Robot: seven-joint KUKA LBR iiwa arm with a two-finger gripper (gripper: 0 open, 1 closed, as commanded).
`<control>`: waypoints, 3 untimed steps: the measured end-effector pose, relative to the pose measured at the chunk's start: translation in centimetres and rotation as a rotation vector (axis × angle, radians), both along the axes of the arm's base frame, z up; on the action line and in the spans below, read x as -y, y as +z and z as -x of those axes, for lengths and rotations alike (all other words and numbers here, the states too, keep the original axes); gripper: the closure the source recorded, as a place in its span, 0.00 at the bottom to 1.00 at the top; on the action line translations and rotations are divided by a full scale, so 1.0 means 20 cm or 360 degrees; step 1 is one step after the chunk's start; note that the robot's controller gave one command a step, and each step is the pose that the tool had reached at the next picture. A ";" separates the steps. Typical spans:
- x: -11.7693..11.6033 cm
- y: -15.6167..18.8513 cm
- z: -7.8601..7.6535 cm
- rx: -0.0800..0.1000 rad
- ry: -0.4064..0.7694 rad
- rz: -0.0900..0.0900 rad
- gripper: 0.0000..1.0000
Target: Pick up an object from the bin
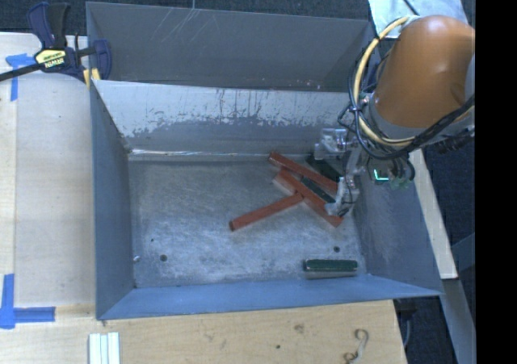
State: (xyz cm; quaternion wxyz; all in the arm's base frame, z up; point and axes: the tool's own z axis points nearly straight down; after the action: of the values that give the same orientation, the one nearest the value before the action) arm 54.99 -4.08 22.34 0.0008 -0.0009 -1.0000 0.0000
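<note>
My gripper [347,193] reaches down at the right side of the bin, its fingertips at the right end of a small heap of red-brown sticks [305,181]. One long red-brown stick [265,213] juts out of that heap toward the bin's middle. A dark green piece [323,170] lies under the sticks near the back right. I see nothing clearly between the fingers, and their spacing is hidden by the wrist.
A dark green flat bar [329,267] lies alone along the front wall at the right. The arm's orange cover and cables hang over the bin's right rim. The left half of the floor is bare grey metal.
</note>
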 end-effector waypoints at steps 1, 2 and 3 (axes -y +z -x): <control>0.30 -0.76 -0.02 0.0010 0.0013 0.0002 0.00; 0.17 -0.76 -0.02 0.0005 0.0569 0.0000 0.00; 0.17 -0.76 -0.02 0.0007 0.0567 0.0000 1.00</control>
State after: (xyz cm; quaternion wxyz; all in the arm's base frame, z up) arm 55.39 -7.49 7.23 -0.0013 0.1764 -0.9843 0.0002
